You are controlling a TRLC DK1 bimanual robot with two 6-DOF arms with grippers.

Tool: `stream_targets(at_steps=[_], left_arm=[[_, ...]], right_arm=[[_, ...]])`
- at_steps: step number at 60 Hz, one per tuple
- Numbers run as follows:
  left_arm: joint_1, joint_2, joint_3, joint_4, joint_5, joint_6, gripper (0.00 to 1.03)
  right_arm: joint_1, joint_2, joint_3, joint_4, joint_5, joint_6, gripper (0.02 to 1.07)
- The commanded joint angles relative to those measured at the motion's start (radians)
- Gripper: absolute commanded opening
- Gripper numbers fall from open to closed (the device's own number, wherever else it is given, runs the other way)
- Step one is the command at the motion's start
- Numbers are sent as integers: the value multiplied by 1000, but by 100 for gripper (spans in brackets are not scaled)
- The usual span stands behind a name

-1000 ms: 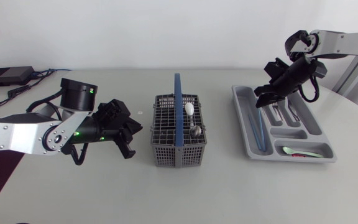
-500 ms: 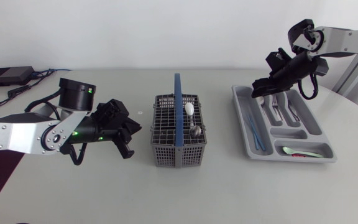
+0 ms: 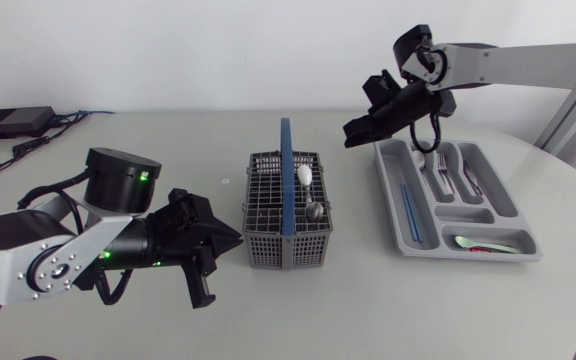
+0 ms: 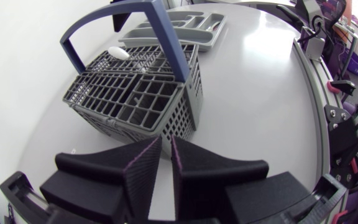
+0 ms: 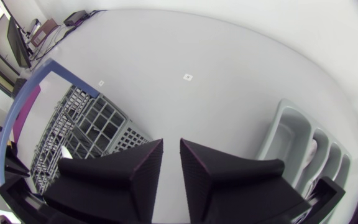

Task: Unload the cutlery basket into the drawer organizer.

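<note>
Head view. 1 cutlery basket (image 3: 288,250) at table centre, grey grid walls. It has 1 blue arch handle (image 3: 285,175), whose long axis runs 12–6 o'clock. 2 spoons stand upright in the compartments at approx. 3 o'clock of the handle, bowls up: 1 white spoon (image 3: 306,176) and 1 metal spoon (image 3: 315,210).

1 grey drawer organizer (image 3: 465,215) lies at 3 o'clock of the basket, well apart, long axis approx. 11–5 o'clock. Its long slot nearest the basket holds 2 blue utensils (image 3: 408,212), lengthwise along the slot. The middle slots hold metal cutlery (image 3: 446,172), count unclear. The crosswise compartment at the 5 o'clock end holds 1 pale green spoon (image 3: 471,241), bowl toward 9 o'clock.

2 grippers. The left gripper (image 4: 165,152) is near the basket at approx. 8 o'clock, pointing at 3 o'clock. Its fingers are pressed nearly together, nothing between them. The right gripper (image 5: 171,152) hangs at approx. 1–2 o'clock of the basket, above the organizer's 11 o'clock corner, pointing toward 8 o'clock. Its fingers are likewise pressed nearly together and hold nothing.
</note>
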Motion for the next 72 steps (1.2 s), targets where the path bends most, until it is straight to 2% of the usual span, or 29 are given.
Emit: stream_targets(at_steps=[1, 23, 35, 49, 72], left_arm=[[-16, -11, -27, -10, 5, 26, 29], [-45, 100, -31, 38, 7, 46, 29], [-46, 189, -14, 104, -7, 41, 29], [6, 235, -16, 167, -24, 49, 29], [133, 202, -44, 213, -23, 66, 29]], right_arm=[[30, 64, 70, -3, -11, 39, 9], [102, 220, 214, 3, -35, 85, 9], [108, 235, 212, -11, -80, 85, 9], [105, 139, 47, -3, -135, 46, 8], [122, -85, -286, 34, -126, 29, 8]])
